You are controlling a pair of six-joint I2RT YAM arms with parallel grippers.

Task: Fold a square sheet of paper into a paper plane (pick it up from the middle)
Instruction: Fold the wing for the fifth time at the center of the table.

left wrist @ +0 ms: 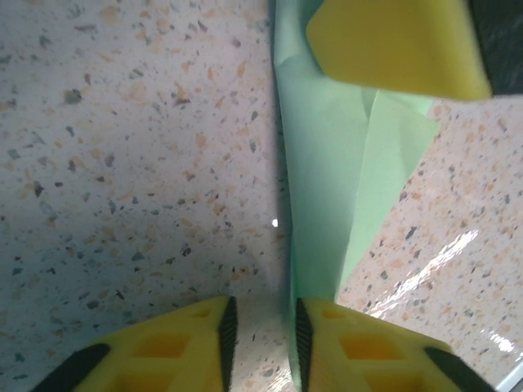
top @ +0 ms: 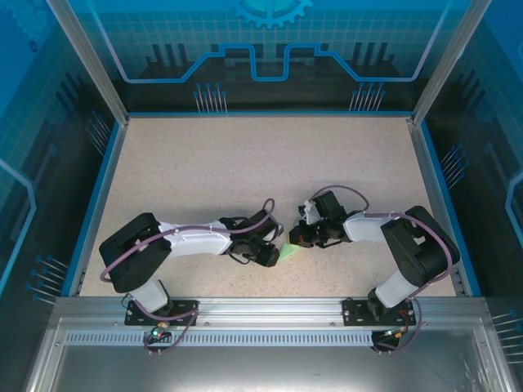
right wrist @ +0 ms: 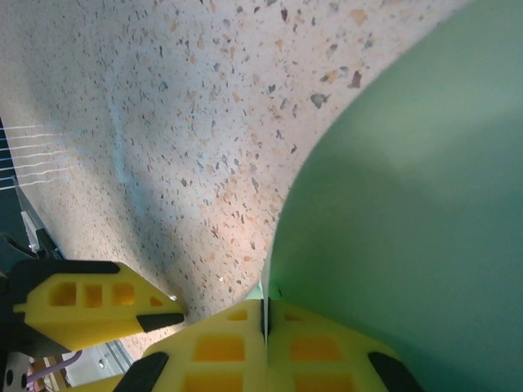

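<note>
Two end effectors meet over one small square sheet of paper point(top: 288, 254), low in the centre of the overhead frame and near the front edge of the speckled tabletop point(top: 245, 163). I am driving from a distance, and this is how I read it. The right end effector point(right wrist: 265, 309) has its yellow fingers pressed together on an edge of the pale green sheet. The sheet rises from that pinch and curves across the right half of the right wrist view. The left end effector point(left wrist: 261, 327), at the bottom of its own wrist view, stands slightly apart, with bare tabletop showing through the narrow gap. The sheet's long left edge runs down to the inner face of the finger on the right of that frame, and I see no clamp on it. Higher in that view, one flap point(left wrist: 392, 155) lies folded over the sheet along a slanting crease.

I judge the work to be mid-fold: creases are started, but no pointed dart has formed yet. The next move, as I see it, calls for the left fingers to settle on the sheet's edge and close while the right grip steadies it, so the crease lines up before it is pressed flat.
</note>
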